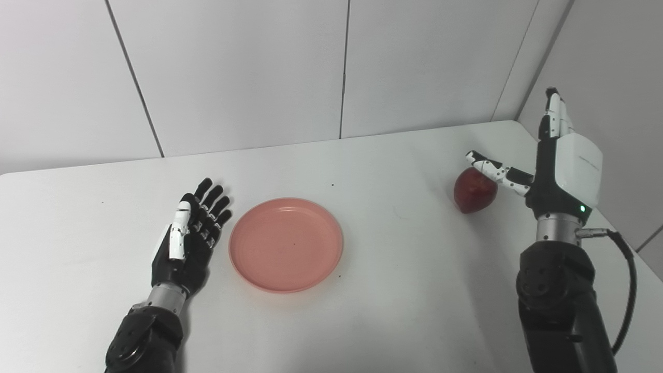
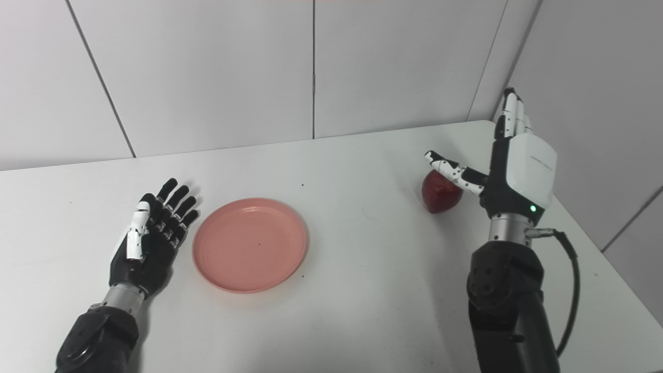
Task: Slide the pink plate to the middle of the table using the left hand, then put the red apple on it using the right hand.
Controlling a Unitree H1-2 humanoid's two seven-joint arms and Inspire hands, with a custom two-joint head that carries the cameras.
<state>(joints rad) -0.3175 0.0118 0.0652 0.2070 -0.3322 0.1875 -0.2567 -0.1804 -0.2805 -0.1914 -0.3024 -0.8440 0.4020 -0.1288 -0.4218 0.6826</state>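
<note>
Left hand (image 1: 186, 243) lies spread beside pink plate (image 1: 286, 244) w/ nothing held, right hand (image 1: 557, 171) spread by red apple (image 1: 474, 190), prob to grab it

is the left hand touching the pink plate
Apart. In the right eye view a strip of bare white table shows between the left hand and the rim of the pink plate; the hand lies open beside it.
</note>
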